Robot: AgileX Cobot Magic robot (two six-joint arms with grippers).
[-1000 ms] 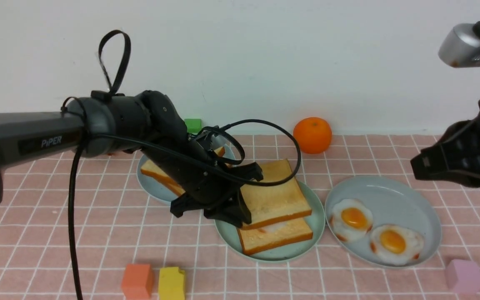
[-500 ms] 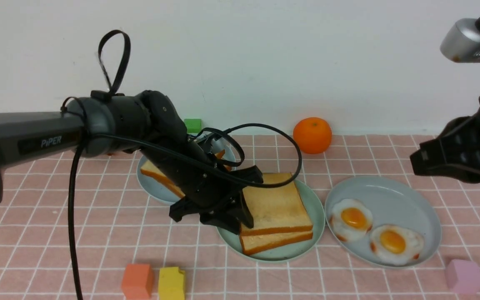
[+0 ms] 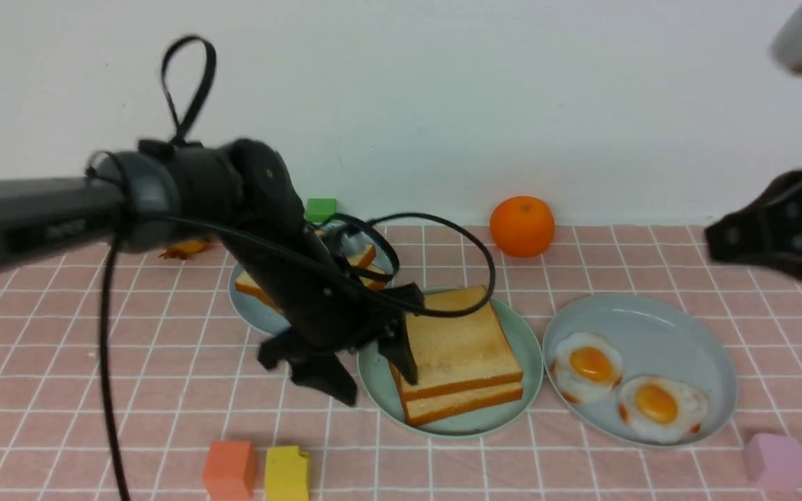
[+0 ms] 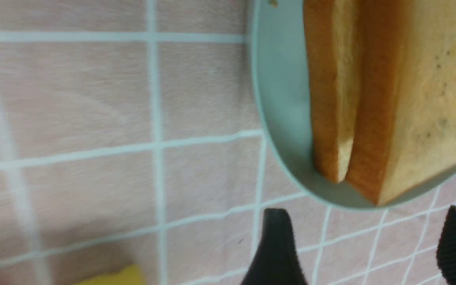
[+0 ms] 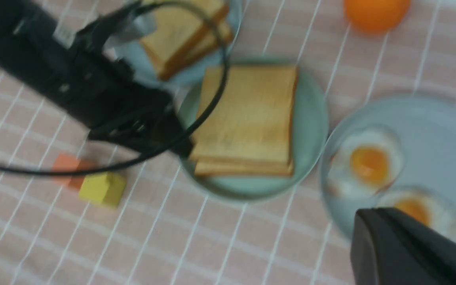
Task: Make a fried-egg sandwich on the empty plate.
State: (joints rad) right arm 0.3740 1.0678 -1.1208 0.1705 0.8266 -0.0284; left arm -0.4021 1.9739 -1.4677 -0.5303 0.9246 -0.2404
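Note:
The fried-egg sandwich (image 3: pixel 460 341) lies flat on the mint-green plate (image 3: pixel 528 348) at the table's middle. Its two toast slices are stacked, and the egg between them is hidden. My left gripper (image 3: pixel 366 376) hangs open just left of the plate with nothing between its fingers. In the left wrist view the sandwich (image 4: pixel 410 99) and the plate rim (image 4: pixel 275 118) lie beyond the spread left gripper (image 4: pixel 365 213). My right gripper (image 3: pixel 777 236) is raised at the far right. In its own view the right gripper (image 5: pixel 370 217) is shut and empty, high over the table.
A pale round plate (image 3: pixel 255 309) with spare toast stands behind the left arm. An oval plate (image 3: pixel 651 320) holding two fried eggs is to the right. An orange (image 3: pixel 521 225) and a green block (image 3: pixel 321 209) sit at the back. Orange (image 3: pixel 230 470), yellow (image 3: pixel 286 473) and lilac (image 3: pixel 775 460) blocks line the front.
My left gripper has opened and let go of the top toast, which now lies flat on the stack. The gripper drew back to the left. The right arm rose slightly.

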